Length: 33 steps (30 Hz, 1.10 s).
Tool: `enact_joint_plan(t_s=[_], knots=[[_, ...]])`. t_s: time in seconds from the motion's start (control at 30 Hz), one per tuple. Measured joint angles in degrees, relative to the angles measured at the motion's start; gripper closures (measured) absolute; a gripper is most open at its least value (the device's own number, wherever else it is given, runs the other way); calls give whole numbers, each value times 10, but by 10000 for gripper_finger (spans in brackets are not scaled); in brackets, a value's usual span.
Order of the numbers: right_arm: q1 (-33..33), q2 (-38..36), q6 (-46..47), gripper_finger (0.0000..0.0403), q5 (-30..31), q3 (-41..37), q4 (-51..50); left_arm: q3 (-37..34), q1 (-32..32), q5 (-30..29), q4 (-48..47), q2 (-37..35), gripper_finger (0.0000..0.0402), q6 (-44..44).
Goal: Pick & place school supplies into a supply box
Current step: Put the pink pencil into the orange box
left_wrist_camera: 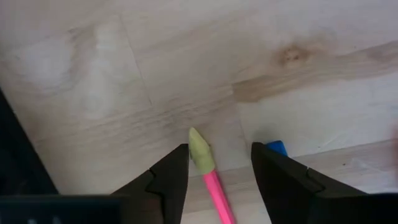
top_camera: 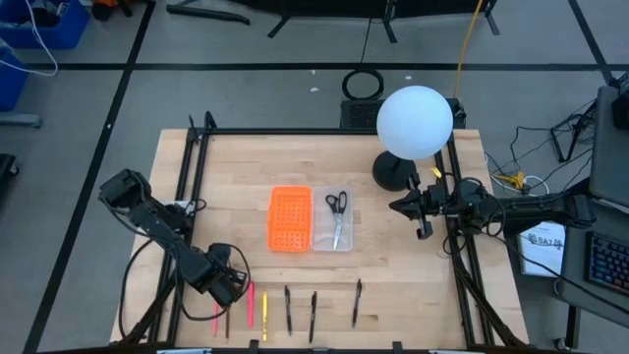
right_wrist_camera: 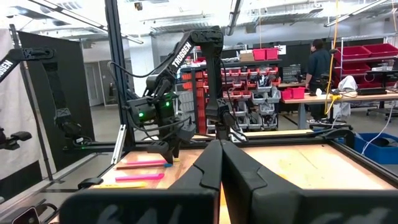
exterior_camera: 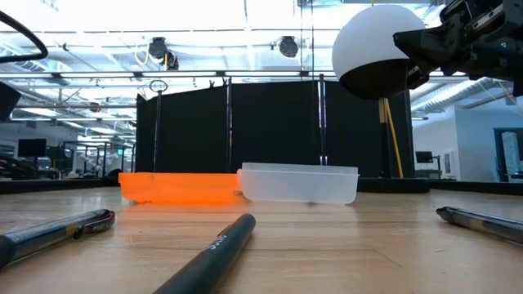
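Left gripper: low at table's near-left corner; fingers spread, straddling the pink pencil, its pale tip between them; nothing pinched.
Wrist view only: blue speck beside one finger.
Loose supplies: yellow pencil and three black pens along the near edge.
Supply box: mid-table, scissors inside; orange tray touching its left side.
Right gripper: far right, fingers pressed together, empty; white globe lamp beyond.

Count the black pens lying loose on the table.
3. They lie in the front-edge row, beyond the yellow pencil toward the right arm's side: first black pen, second black pen, third black pen. The left gripper may hide more.
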Motion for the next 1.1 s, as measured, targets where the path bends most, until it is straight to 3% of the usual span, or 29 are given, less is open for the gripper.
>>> enact_joint_plan(t_s=[0.3,0.8,1.1], knots=[[0,0,4,403,0,0,-9,-19,-19,-26,41,-1,257,-17],[0,0,11,403,0,0,-9,-20,-22,-35,30,1,384,-15],[0,0,4,403,0,0,-9,-21,-22,-48,-8,-21,375,-7]])
